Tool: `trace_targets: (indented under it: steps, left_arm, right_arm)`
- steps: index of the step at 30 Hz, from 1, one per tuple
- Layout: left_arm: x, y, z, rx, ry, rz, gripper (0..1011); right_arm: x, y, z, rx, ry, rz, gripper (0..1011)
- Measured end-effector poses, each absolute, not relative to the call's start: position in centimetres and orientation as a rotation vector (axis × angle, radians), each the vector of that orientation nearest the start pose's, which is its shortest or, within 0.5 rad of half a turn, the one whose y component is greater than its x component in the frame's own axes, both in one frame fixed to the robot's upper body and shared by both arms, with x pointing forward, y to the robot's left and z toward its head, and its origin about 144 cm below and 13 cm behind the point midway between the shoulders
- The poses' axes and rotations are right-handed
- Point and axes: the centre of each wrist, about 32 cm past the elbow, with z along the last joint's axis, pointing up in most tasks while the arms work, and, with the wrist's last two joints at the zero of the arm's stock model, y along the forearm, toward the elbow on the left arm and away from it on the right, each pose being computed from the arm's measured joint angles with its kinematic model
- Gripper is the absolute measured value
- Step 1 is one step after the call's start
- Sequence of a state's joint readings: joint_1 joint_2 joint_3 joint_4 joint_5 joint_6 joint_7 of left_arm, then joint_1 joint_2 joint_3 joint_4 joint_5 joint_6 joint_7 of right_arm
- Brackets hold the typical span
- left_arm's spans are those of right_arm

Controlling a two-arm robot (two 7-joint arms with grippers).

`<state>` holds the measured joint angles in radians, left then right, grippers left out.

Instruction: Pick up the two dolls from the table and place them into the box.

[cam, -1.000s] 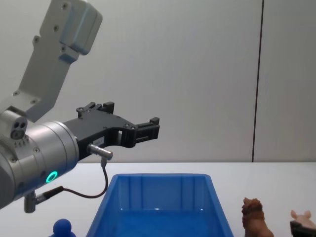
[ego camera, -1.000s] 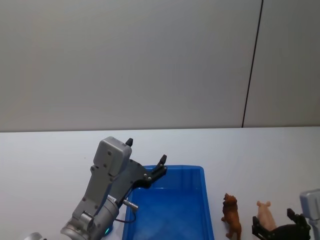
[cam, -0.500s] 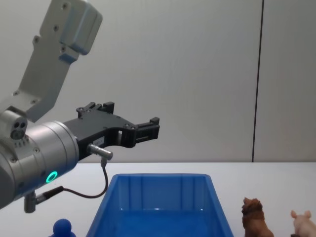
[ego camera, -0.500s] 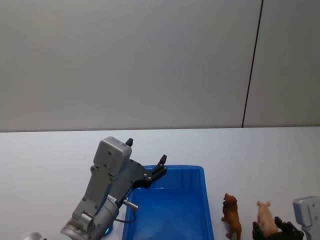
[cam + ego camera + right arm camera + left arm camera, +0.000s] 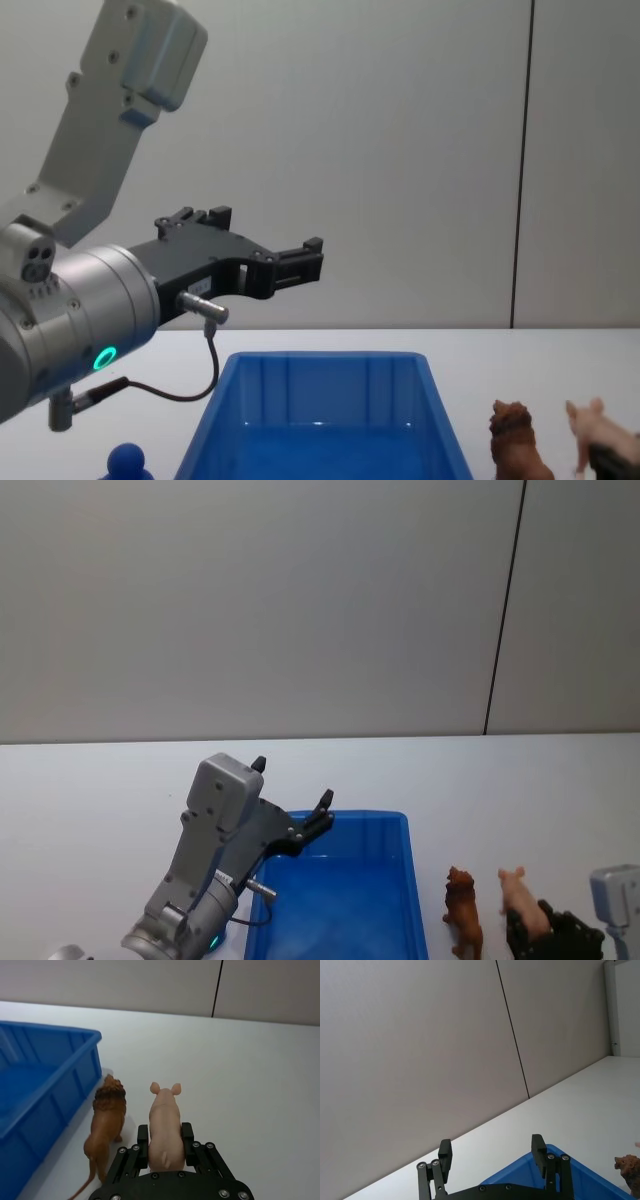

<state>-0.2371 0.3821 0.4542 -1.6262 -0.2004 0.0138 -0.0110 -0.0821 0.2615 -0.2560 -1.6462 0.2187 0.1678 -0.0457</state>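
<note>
The right gripper [image 5: 165, 1149] pinches the pale pink pig [image 5: 165, 1122] across its hindquarters, one black finger [image 5: 143, 1146] pressed to each flank, the snout and pointed ears facing away from the wrist. From the head view the pig [image 5: 521, 892] sits at the near right of the white table [image 5: 100, 780], with the right gripper [image 5: 545, 935] low behind it. Whether its feet touch the tabletop cannot be told.

Just beside the pig, on the side toward the box, stands the reddish-brown lion [image 5: 106, 1120], upright and facing the same way; it stands between the pig and the blue plastic bin [image 5: 47, 1102], close to the bin's wall but apart from it. In the chest view the lion [image 5: 515, 438] and the pig [image 5: 592, 422] show side by side to the right of the bin [image 5: 320, 360].

The left gripper [image 5: 265, 232] hangs in the air above the bin's left side, its fingers spread wide with nothing between them; the left wrist view shows the two fingertips [image 5: 445, 1150] well apart over the blue rim [image 5: 580, 1172], with the lion [image 5: 630, 1167] beyond.

A small dark-blue round-topped object [image 5: 127, 460] stands on the table left of the bin. A plain grey wall with a dark vertical seam [image 5: 505, 610] rises behind.
</note>
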Motion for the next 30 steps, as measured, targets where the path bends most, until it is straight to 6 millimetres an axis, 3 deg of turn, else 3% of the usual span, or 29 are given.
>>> trace_targets:
  steps: [20, 30]
  left_arm:
    - [49.2, 19.8, 120.4, 0.061, -0.268, 1.124, 1001]
    - [49.2, 19.8, 120.4, 0.061, -0.268, 1.124, 1001]
  right_arm:
    - [42.9, -20.6, 115.9, -0.048, 0.028, -1.177, 375]
    - [44.1, -19.0, 116.8, -0.013, 0.036, -1.023, 375]
